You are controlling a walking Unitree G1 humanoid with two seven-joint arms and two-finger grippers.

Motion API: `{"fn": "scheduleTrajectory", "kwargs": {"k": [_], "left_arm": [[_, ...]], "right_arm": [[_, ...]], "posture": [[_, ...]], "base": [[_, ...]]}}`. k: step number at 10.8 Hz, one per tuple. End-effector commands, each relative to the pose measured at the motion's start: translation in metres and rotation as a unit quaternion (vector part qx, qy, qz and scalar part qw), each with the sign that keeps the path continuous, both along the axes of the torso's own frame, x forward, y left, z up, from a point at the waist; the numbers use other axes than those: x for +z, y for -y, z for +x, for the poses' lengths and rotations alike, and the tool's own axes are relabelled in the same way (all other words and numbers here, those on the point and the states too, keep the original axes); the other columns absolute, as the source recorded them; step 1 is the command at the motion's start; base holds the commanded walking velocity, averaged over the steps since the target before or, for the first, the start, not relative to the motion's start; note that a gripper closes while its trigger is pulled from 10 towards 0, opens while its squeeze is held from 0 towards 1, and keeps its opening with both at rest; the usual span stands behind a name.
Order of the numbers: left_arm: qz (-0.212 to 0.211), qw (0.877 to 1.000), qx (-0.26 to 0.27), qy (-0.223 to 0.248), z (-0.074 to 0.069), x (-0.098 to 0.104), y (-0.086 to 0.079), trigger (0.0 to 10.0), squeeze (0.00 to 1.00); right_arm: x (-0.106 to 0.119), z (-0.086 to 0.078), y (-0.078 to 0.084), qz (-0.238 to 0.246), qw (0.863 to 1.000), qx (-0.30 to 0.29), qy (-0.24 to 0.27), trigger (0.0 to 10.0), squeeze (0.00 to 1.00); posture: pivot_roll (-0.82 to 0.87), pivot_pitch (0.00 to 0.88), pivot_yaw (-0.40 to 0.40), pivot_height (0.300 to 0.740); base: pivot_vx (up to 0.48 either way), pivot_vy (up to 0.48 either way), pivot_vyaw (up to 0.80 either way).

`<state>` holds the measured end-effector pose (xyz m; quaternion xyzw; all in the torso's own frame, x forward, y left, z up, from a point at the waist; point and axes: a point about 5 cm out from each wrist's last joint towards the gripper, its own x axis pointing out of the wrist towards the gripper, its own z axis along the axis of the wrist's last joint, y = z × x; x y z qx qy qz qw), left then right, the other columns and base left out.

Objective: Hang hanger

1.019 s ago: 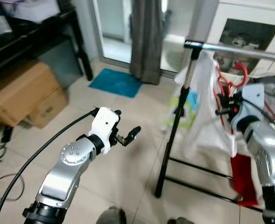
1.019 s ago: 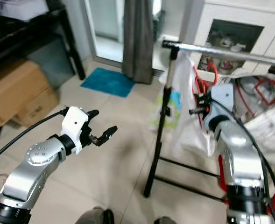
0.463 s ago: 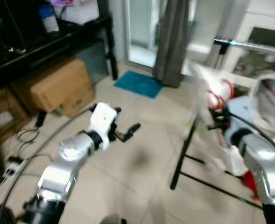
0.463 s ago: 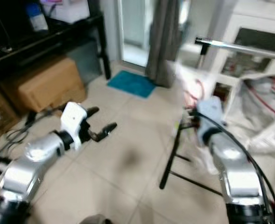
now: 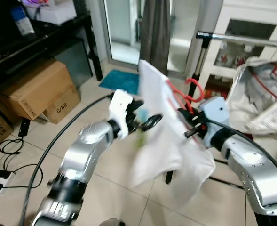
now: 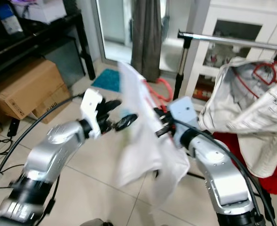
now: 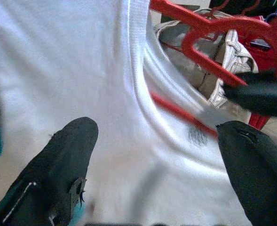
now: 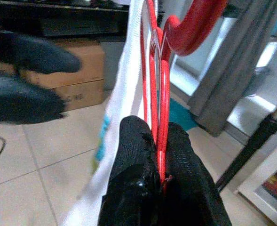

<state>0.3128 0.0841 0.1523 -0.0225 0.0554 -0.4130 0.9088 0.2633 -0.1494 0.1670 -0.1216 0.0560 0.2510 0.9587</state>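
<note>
- The clothes rack (image 5: 201,61) stands on the tiled floor (image 5: 25,179) ahead and to the right, its silver rail (image 6: 232,40) running off to the right in front of a white cabinet (image 5: 251,28).
- A crumpled white garment (image 6: 241,122) already hangs from that rail on a red hanger, with something red (image 6: 270,181) below it.
- To the left sit a cardboard box (image 5: 35,92) under a black shelf unit (image 5: 49,37); a grey curtain (image 5: 154,28) hangs by the doorway and a teal mat (image 5: 119,80) lies on the floor below it.
- A white T-shirt (image 5: 164,141) hangs in mid-air between the two arms, well short of the rail, draped on a red hanger (image 5: 193,92) whose hook pokes up above the collar.
- The right gripper (image 8: 159,155) is clamped tight on the red hanger's wire, black fingers (image 8: 133,155) pressed to either side of it, carrying shirt and hanger out in front of the robot.
- The left gripper (image 5: 145,117) is raised just beside the shirt's left edge, fingers (image 7: 67,150) spread wide apart with the white cloth and collar in front of them; I can't see that they touch the fabric.
- Black cables (image 5: 6,155) trail on the floor at far left.
</note>
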Motion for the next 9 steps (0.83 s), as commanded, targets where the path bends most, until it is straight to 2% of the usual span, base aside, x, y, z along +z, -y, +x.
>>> {"fn": "scheduleTrajectory", "kwargs": {"k": [1,2,3,4,9], "left_arm": [[0.005,1.0,0.015,0.001,0.005,-0.001,-0.006,10.0,0.0],[0.012,1.0,0.021,0.012,0.012,0.0,-0.006,7.8,0.0],[0.017,0.999,0.041,0.02,0.02,0.001,-0.008,0.0,0.0],[0.017,0.998,0.047,0.037,0.022,0.004,-0.008,0.0,0.0],[0.006,0.998,0.044,0.043,0.025,0.0,-0.005,0.0,0.0]], "right_arm": [[0.011,-0.002,-0.006,-0.001,1.0,0.019,0.021,0.0,0.0],[0.014,-0.007,-0.013,0.002,0.999,0.044,0.024,0.0,0.0],[0.014,-0.01,-0.017,0.0,0.998,0.057,0.023,0.0,0.0],[0.013,-0.011,-0.019,0.0,0.998,0.059,0.022,0.0,0.0],[0.015,-0.013,-0.022,0.002,0.997,0.07,0.019,0.0,0.0]], "posture": [[-0.07,0.0,0.065,0.74],[-0.07,0.0,0.068,0.74],[-0.08,0.0,0.073,0.74],[-0.08,0.0,0.074,0.74],[-0.08,0.0,0.067,0.74]], "base": [[0.0,0.0,0.0],[0.0,0.0,0.0],[0.0,0.0,0.0],[0.0,0.0,0.0],[0.0,0.0,0.0]]}}
